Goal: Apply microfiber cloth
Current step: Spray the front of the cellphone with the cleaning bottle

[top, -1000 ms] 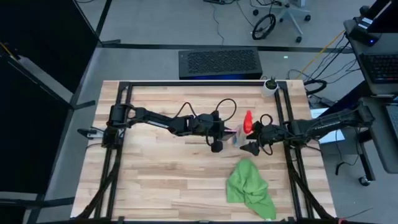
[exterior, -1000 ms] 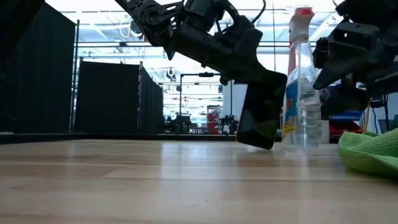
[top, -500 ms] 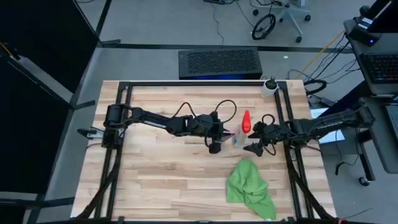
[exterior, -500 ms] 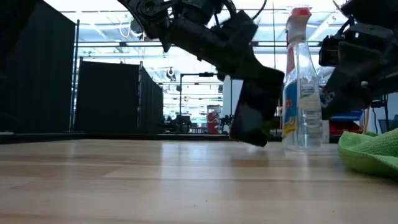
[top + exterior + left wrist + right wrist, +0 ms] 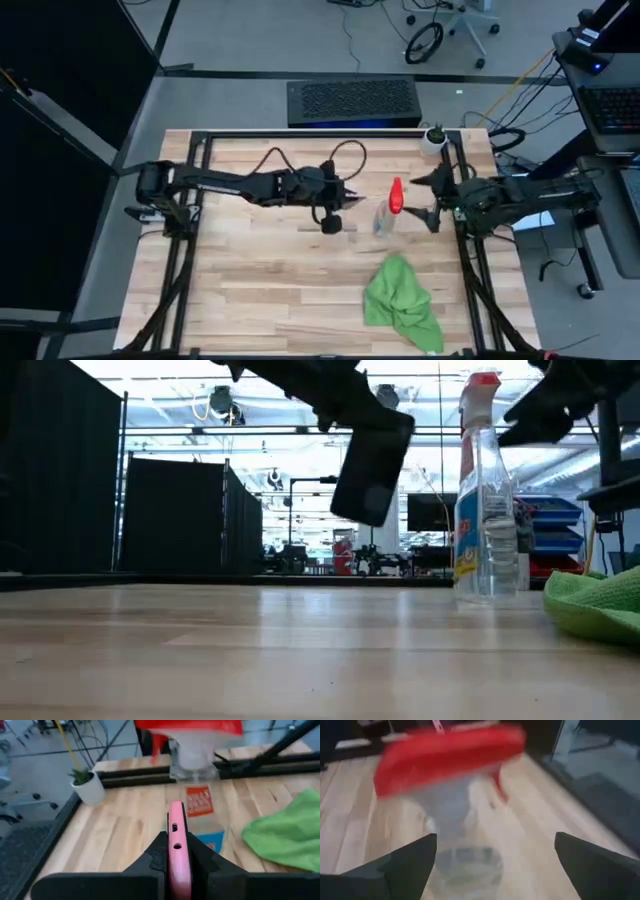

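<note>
On the pale wooden table (image 5: 260, 290), the bright green microfiber cloth (image 5: 402, 305) lies crumpled near right. The left gripper (image 5: 331, 217) clamps a pink-edged black phone (image 5: 372, 468) aloft beside the clear red-nozzled spray bottle (image 5: 390, 210); the right gripper (image 5: 432, 202) gapes wide.

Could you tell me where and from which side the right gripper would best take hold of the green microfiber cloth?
Probably from straight above, pinching the raised, bunched ridge of the microfiber cloth at its end nearer the spray bottle. The cloth lies crumpled on the table, so a fold gives something to close on. The right gripper is open; the left gripper holds the phone.
</note>
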`<state>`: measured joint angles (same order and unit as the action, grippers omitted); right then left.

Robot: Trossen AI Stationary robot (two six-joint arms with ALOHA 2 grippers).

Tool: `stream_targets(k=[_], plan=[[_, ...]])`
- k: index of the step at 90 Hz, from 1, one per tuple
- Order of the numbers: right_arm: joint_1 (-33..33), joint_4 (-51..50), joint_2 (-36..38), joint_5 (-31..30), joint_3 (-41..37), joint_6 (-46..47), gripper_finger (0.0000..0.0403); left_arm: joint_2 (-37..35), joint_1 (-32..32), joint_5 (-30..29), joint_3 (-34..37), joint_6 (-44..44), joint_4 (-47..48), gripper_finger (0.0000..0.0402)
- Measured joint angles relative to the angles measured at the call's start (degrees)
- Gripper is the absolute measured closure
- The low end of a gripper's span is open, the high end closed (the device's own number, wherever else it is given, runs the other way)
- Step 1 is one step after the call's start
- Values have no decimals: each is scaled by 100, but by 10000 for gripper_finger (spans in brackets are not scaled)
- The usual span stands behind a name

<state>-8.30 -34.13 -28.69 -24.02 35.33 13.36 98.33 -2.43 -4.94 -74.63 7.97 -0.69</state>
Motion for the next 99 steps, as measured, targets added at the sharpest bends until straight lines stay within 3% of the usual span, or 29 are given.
stream_targets(k=[19,35,47,78,99], plan=[[9,-63,73,766,160,-277,19,-120,-99,-6,0,-9,90,386],[41,85,242,729,60,-682,19,-132,-136,-4,0,-13,85,386],[100,730,435,775,-329,-1056,19,-132,-134,-3,0,-70,68,386],[109,2031,1795,782,-1490,-1580,19,-132,-136,4,0,-402,61,386],[121,2678,1805,742,-1805,-1739,19,-132,-158,14,0,-465,-22,386]])
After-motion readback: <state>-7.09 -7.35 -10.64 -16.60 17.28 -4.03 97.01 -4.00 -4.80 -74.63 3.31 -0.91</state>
